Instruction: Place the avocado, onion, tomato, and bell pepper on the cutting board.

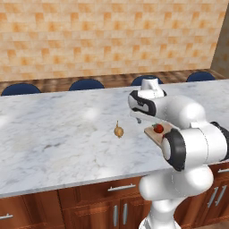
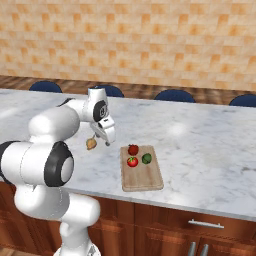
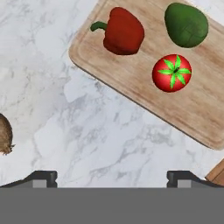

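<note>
On the wooden cutting board (image 2: 145, 179) (image 3: 197, 109) lie a red bell pepper (image 2: 133, 149) (image 3: 122, 31), a red tomato (image 2: 132, 161) (image 3: 172, 72) (image 1: 158, 128) and a dark-green avocado (image 2: 146, 158) (image 3: 186, 25). The tan onion (image 1: 118, 131) (image 2: 91, 144) (image 3: 3, 133) rests on the marble counter left of the board. My gripper (image 2: 106, 140) (image 1: 138, 120) (image 3: 112, 177) hovers open above the bare counter between the onion and the board, with nothing between its fingers. My arm hides most of the board (image 1: 151, 132) in the left base view.
The marble counter (image 1: 58, 134) stretches wide to the left and behind. Several blue stools (image 1: 86, 84) stand along its far side before a tiled wall. Wooden cabinets with handles (image 1: 121, 187) run below the front edge.
</note>
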{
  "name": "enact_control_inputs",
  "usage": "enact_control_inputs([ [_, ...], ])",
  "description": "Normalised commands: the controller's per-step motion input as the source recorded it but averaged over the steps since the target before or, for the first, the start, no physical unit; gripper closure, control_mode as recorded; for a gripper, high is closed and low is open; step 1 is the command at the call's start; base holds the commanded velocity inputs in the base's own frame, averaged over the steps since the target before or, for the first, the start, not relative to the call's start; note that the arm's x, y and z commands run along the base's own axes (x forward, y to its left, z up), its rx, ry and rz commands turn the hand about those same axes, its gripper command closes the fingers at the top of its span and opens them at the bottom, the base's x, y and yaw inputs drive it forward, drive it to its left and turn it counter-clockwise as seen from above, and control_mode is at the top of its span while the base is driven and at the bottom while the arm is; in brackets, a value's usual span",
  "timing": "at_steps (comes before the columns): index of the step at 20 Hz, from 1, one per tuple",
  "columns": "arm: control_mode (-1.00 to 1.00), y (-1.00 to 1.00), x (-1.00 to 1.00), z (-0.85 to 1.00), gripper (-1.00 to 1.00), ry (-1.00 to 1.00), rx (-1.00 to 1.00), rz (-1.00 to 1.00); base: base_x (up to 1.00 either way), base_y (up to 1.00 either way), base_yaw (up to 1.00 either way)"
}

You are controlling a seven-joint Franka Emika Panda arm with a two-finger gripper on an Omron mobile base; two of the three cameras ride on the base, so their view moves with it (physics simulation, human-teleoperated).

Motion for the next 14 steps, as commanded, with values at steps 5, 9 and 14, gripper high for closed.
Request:
enact_control_inputs([
  [5, -1.0, 0.54, 0.0, 0.0, -1.0, 0.07, 0.03, 0.21, 0.0, 0.0, 0.0],
  [9, -1.0, 0.5, 0.16, -0.03, -1.0, 0.07, 0.05, 0.27, 0.0, 0.0, 0.0],
  [14, -1.0, 0.43, 0.37, -0.12, -1.0, 0.04, 0.07, 0.27, 0.0, 0.0, 0.0],
])
